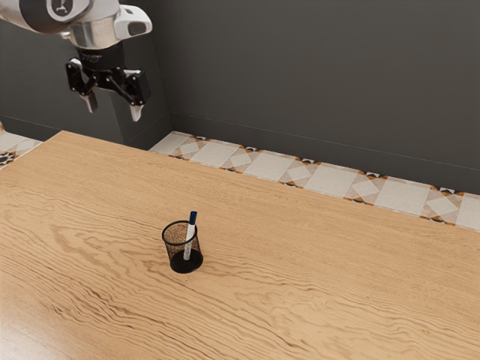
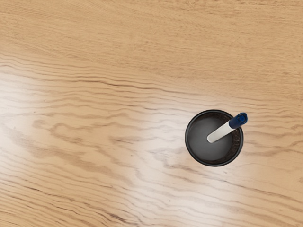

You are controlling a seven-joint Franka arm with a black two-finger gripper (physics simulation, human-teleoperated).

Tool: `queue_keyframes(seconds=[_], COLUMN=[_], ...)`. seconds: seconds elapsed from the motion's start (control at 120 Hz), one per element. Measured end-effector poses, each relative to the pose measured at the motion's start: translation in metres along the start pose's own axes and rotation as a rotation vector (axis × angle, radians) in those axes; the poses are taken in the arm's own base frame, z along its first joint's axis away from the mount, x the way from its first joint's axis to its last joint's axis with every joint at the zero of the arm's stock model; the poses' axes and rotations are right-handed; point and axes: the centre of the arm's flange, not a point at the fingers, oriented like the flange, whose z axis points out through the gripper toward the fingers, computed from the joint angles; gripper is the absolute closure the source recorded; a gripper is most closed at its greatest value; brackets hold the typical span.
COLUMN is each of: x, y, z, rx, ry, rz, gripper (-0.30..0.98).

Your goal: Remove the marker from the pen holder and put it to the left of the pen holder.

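Clearly, the thing to settle is the slant: the marker leans inside the pen holder, its foot down at the floor of the cup and its blue cap poking past the rim. Its long axis is steep but tilted, running upward and outward toward the side where the cap crosses that rim. My fingers stand apart with nothing between them, well above the level of the bench. From them the marker lies lower and well off toward the exterior view's right, so I judge that I need to travel across before I sink. The cap looks like the part to take, since it alone rises free of the mesh. I should straddle it from its two sides, so that closing squeezes across the slant, and line my descent up with that lean. If I come down square over the middle of the cup instead, one finger could catch the rim or nudge the holder. Once I have a grip, drawing up along the axis should free the marker most easily.
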Motion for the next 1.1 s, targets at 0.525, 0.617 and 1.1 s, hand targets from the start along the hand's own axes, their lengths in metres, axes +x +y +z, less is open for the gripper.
queue_keyframes(seconds=[0.525,0.617,1.1], x=[0.026,0.019,0.037], y=[0.087,0.093,0.113], z=[0.174,0.214,0.294], rx=[-0.031,-0.046,-0.038], ry=[-0.037,-0.038,0.011], rz=[0.04,0.037,0.088], gripper=[0.0,0.0,0.0])
